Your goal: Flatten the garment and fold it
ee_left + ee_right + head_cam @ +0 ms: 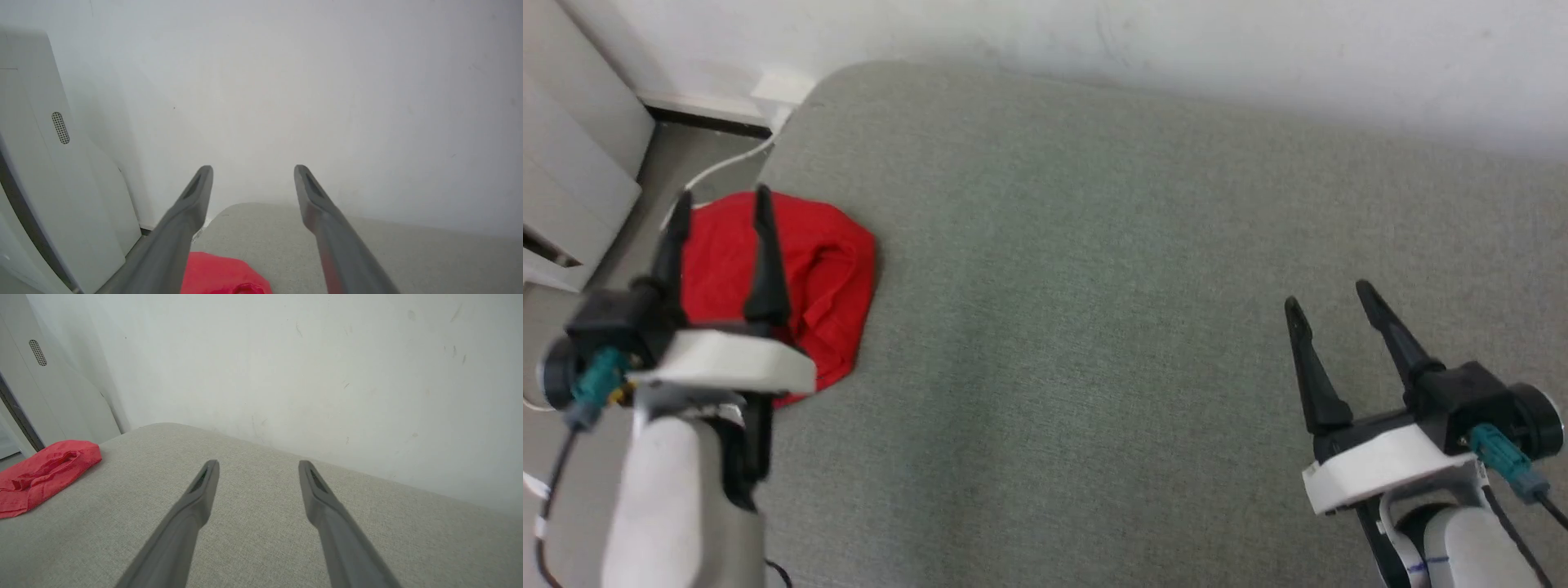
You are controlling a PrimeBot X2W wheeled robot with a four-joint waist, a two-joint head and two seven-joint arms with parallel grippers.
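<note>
Across most of the head view it's just the big grey fabric-covered worktop (1094, 286) with a pale wall (1176, 49) behind it, and a white panel thing (572, 163) off in the upper left corner.

The garment (825, 278) is a bright red bunched-up heap sitting right at the worktop's left edge, in the upper left of the frame near the rounded corner. Nothing's flattened yet, so I'd say we're at the very start.

The left claw (723, 193) is moving over the heap with its fingers spread wide and nothing in them, which looks to me like lining up for a first grab. The right claw (1326, 294) is way off at lower right, also wide open and empty, probably just waiting its turn.

There's a thin white cable (719, 167) trailing past the corner.

Handy bit: the right wrist view shows the heap side-on, low and rumpled with folds. The left wrist view only catches a sliver of red at its bottom edge, below the fingers, so no contact there.
</note>
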